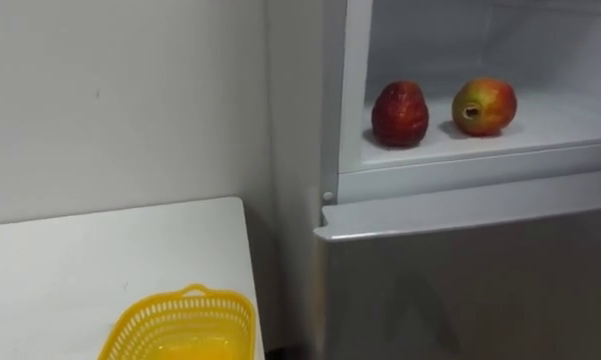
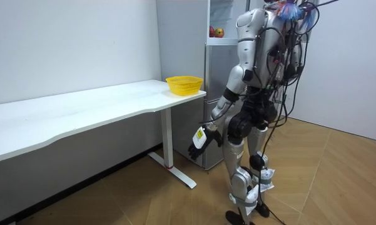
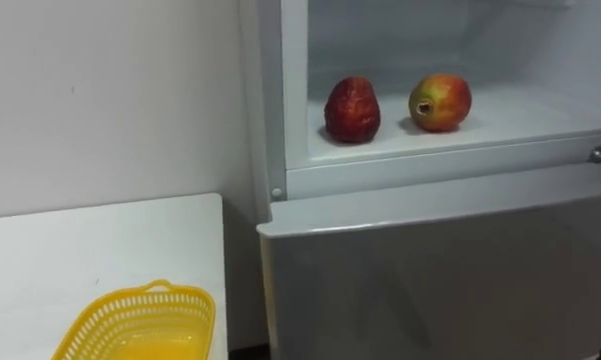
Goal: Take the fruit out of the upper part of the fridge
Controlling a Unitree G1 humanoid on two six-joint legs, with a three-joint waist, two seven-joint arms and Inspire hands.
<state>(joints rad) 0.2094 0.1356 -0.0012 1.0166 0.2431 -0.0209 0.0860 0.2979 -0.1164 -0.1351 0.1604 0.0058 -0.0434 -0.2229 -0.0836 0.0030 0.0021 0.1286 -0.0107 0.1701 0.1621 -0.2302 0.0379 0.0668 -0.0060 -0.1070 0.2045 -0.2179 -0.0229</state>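
Note:
The upper fridge compartment [image 1: 480,150] stands open right in front of me. On its white shelf sit two fruits close together: a dark red one [image 1: 400,114] upright on the left and a red-and-yellow apple [image 1: 484,106] lying on its side to the right. In the room view they are small red spots [image 2: 216,31] at about shoulder height. I stand facing the fridge [image 2: 216,69]. My left hand [image 2: 198,142] hangs low beside my thigh, fingers relaxed and holding nothing, far below the shelf.
A yellow mesh basket [image 1: 195,298] sits on the corner of the white table [image 1: 90,260] to the fridge's left, against the white wall. The lower fridge door [image 1: 460,290] is shut. Wooden floor lies behind me.

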